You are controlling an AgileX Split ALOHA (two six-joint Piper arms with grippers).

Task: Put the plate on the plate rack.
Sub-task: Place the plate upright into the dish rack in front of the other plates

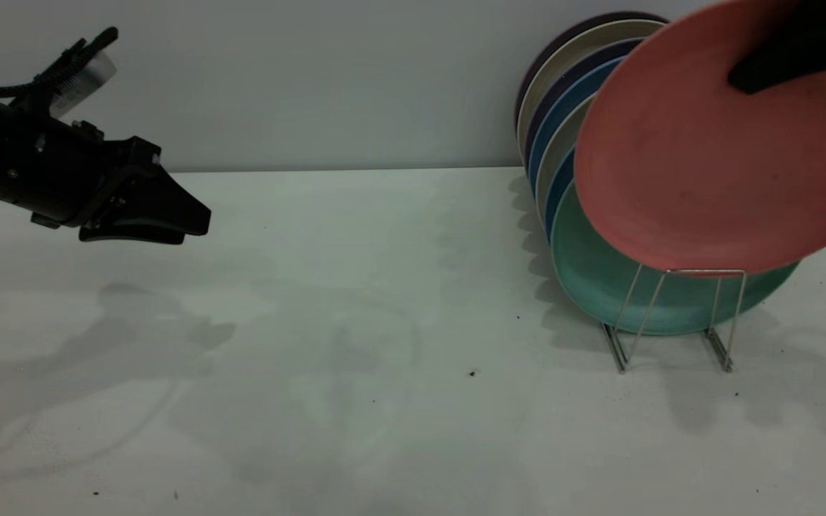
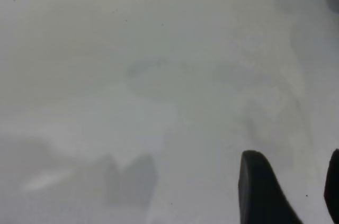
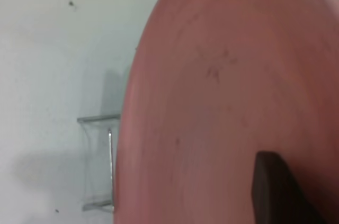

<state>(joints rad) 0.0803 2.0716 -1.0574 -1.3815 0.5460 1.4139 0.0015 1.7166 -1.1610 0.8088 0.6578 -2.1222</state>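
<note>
The salmon-pink plate hangs tilted in the air at the far right, its lower edge just above the front loop of the silver wire plate rack. My right gripper is shut on the plate's upper rim, with one dark finger across its face. In the right wrist view the plate fills most of the frame, with one finger on it and the plate rack beyond its edge. My left gripper is parked at the far left above the table, open and empty; the left wrist view shows its fingers apart.
A teal-green plate stands in the rack right behind the pink plate, with several blue, beige and dark plates behind it against the back wall. The white table spreads left of the rack.
</note>
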